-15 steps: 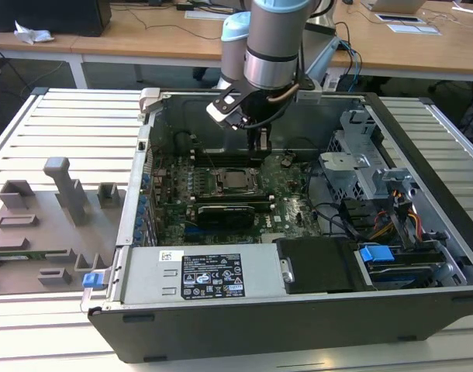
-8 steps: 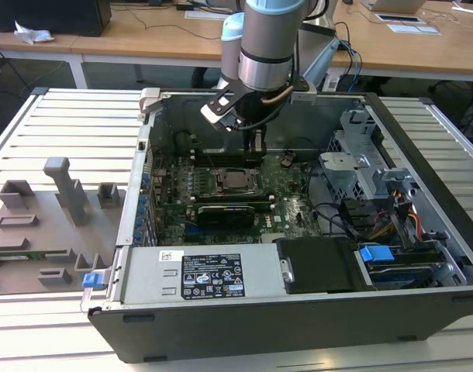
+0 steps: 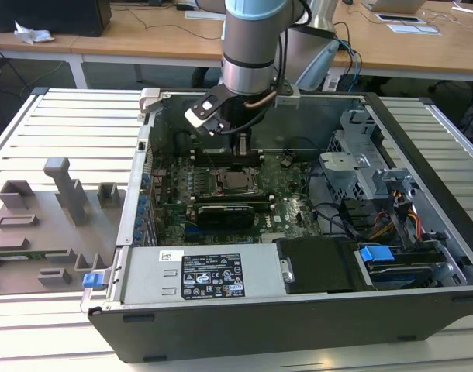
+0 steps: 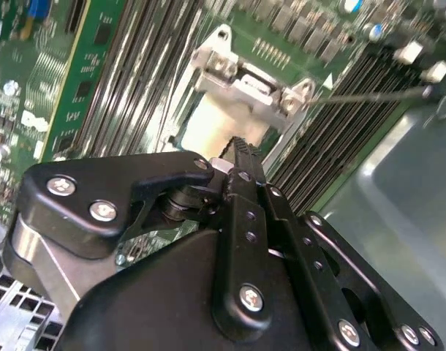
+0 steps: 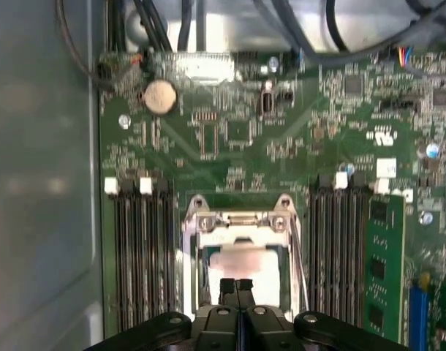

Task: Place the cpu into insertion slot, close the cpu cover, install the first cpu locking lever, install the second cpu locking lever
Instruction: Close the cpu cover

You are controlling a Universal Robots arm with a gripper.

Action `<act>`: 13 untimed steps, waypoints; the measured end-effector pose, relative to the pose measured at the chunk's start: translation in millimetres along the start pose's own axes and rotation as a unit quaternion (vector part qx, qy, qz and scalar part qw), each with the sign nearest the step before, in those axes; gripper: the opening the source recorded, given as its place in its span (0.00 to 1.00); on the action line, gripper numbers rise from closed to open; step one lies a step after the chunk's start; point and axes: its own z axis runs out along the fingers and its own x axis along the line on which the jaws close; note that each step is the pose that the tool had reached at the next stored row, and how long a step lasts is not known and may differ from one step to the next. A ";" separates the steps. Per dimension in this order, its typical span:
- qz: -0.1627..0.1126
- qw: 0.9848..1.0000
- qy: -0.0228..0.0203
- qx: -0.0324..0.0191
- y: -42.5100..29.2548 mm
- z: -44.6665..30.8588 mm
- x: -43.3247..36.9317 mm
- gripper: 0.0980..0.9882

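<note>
Gripper point(image 5: 236, 284), a black metal linkage type, was found with its two fingertips pressed together and nothing between them, poised directly over the socket. Immediately beneath the tips lay the small flat square cpu point(image 5: 241, 259) with its pale silvery-beige top, seated in the insertion slot. Around it sat the thin silvery metal square cpu cover point(image 5: 241, 219), its open centre framing the chip. It appeared lowered, though whether it lay fully flat could not be confirmed. Beyond the tips, at the cover's far end, a thin silver wire locking lever point(image 4: 369, 93) stood out away from the socket and was judged unlatched. Black memory slots point(image 5: 139, 248) flanked the socket on both sides of the gripper, set on the green motherboard point(image 5: 237, 131). A round silver coin cell point(image 5: 161, 95) lay farther off, and the black computer case point(image 3: 298, 325) enclosed all.

Assessment: placement done, cover closure in hand, levers outstanding. The next move was judged to call for firm downward pressure with closed tips, kept off the chip's face.
</note>
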 end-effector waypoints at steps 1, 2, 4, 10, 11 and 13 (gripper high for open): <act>0.000 1.000 0.000 0.000 -3.0 0.7 0.0 0.01; 0.000 1.000 0.000 0.000 -5.6 1.4 0.0 0.01; 0.000 1.000 0.000 0.000 -12.2 3.3 0.0 0.01; 0.000 1.000 0.000 0.000 -22.1 9.5 -0.1 0.01; 0.000 1.000 0.000 0.000 -24.0 10.9 -0.1 0.01; 0.000 1.000 0.000 0.000 -25.8 12.3 -0.1 0.01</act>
